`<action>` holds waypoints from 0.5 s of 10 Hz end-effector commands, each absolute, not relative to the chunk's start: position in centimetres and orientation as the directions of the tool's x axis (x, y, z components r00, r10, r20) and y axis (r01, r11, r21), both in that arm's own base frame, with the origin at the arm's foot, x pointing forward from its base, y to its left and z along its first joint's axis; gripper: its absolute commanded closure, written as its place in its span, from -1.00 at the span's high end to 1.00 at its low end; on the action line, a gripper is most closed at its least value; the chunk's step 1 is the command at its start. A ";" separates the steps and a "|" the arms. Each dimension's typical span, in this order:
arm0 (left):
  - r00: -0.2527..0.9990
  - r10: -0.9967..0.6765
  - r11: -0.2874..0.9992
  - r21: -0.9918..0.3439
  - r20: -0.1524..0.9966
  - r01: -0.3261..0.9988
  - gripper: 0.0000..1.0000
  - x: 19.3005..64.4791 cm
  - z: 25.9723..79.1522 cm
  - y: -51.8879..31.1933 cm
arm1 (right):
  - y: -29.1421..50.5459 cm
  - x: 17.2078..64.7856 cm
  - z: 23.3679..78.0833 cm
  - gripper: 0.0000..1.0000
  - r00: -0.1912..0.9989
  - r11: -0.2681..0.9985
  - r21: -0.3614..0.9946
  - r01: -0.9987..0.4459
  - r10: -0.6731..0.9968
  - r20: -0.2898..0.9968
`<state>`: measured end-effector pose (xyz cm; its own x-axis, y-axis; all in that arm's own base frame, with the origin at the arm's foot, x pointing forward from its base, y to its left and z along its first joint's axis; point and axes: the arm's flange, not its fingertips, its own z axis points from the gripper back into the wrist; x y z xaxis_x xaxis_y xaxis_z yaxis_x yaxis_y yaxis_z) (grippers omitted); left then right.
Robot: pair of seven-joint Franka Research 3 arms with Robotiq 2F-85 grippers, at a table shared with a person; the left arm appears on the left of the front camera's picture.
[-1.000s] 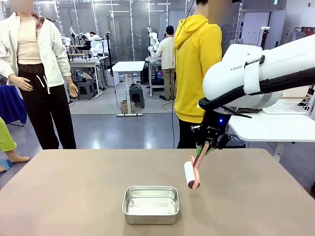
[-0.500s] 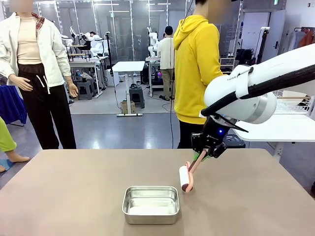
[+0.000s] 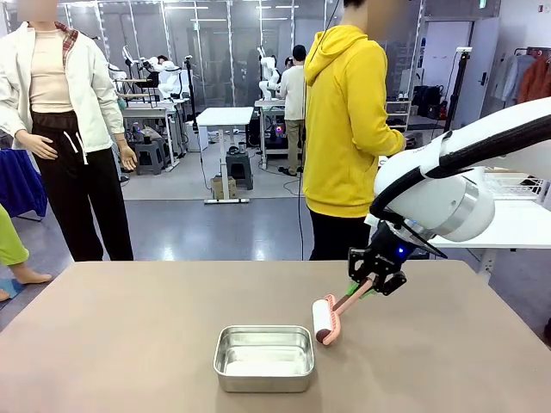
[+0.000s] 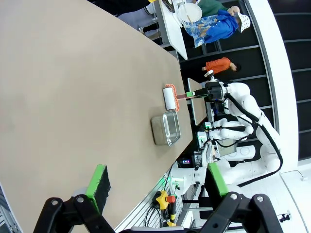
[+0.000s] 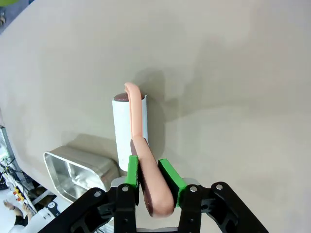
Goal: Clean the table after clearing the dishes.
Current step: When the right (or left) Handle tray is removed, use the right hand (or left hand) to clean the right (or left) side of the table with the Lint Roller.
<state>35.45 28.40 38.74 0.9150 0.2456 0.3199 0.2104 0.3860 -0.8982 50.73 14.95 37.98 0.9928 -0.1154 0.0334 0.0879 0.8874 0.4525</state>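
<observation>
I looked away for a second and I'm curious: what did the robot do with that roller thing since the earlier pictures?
The right gripper, shut throughout on the lint roller by its pink handle, sank lower. This laid the handle flatter and brought the white roll down to the table, close beside the steel pan. The pan stayed where it was.

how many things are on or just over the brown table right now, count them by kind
lint roller: 1 (handle in the right tool)
steel pan: 1
total: 2
</observation>
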 end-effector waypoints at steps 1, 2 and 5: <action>0.917 0.253 0.384 -0.902 0.309 0.197 1.00 35.2 39.2 28.4 | 11.8 50.1 35.1 -0.52 0.987 0.905 0.412 0.103 -0.144 0.071; 0.917 0.253 0.384 -0.902 0.309 0.197 1.00 35.2 39.2 28.4 | 9.9 49.9 35.1 -0.52 0.988 0.912 0.396 0.106 -0.143 0.065; 0.917 0.253 0.384 -0.902 0.309 0.197 1.00 35.2 39.2 28.4 | 4.6 49.2 36.2 -0.52 0.982 0.937 0.321 0.139 -0.173 0.080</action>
<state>35.44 28.41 38.74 0.9150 0.2459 0.3199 0.2103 0.3860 -0.8982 50.24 6.05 38.46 0.9790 -0.1896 0.0752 0.1435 0.9022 0.4067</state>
